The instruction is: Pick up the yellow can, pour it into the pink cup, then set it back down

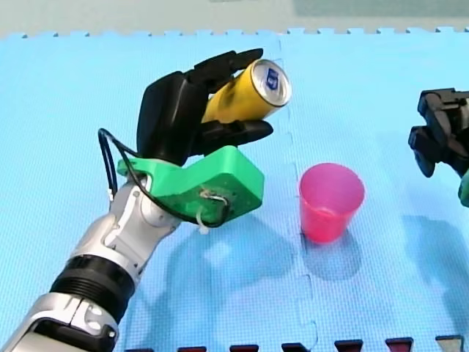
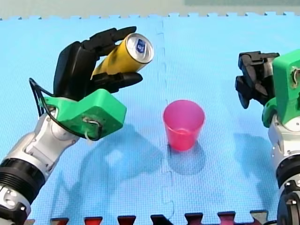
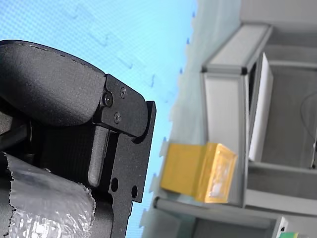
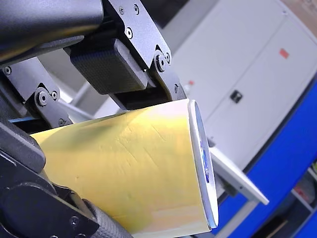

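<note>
My left hand point(image 1: 220, 99), raised over the blue mat point(image 1: 381, 81), is wrapped around the yellow can point(image 1: 245, 92), which is tipped on its side, lid end toward my right. The pink cup point(image 1: 331, 202) stands upright on the mat, apart from the can. My right hand point(image 2: 253, 79) is at the mat's right side; whether it is closed I cannot tell.

Head views overlook one mat point(image 1: 381, 73); wrist views close-up.
</note>
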`<state>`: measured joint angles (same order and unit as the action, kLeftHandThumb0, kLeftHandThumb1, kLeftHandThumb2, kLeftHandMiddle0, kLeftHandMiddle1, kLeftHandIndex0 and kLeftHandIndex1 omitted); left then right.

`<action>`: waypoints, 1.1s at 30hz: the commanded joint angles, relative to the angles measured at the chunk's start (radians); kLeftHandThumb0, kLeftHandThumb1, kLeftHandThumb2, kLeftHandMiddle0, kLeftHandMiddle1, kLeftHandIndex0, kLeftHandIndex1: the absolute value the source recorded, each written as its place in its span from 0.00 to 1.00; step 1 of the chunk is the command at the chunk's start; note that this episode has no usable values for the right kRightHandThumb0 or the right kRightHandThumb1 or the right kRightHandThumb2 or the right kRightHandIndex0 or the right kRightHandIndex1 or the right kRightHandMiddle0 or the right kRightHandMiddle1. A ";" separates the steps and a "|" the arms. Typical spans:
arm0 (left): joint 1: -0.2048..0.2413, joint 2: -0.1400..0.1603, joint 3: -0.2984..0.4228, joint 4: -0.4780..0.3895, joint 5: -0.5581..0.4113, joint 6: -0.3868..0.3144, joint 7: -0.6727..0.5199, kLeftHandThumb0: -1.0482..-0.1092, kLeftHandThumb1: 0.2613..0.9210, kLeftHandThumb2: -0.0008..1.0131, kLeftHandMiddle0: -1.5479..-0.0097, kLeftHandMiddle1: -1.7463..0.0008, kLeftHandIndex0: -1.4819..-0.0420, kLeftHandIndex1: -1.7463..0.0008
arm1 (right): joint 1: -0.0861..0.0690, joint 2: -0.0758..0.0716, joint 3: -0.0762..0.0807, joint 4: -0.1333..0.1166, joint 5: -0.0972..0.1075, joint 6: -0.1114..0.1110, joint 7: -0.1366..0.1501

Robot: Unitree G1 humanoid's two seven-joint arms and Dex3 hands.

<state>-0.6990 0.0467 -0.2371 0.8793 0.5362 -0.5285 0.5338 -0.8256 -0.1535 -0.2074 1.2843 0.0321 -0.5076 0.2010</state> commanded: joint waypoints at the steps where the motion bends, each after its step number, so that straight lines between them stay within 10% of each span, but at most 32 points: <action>1: -0.014 0.003 -0.011 -0.011 0.008 0.001 0.017 0.66 0.78 0.00 0.13 1.00 0.20 1.00 | 0.003 0.000 -0.002 -0.003 0.003 -0.006 0.000; 33: -0.067 -0.043 -0.157 0.081 0.076 -0.078 -0.022 0.68 0.83 0.00 0.11 0.99 0.20 1.00 | 0.004 0.016 0.004 0.001 -0.001 -0.013 -0.002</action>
<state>-0.7491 -0.0014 -0.3902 0.9574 0.6121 -0.5985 0.5098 -0.8231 -0.1381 -0.2011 1.2850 0.0293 -0.5141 0.2033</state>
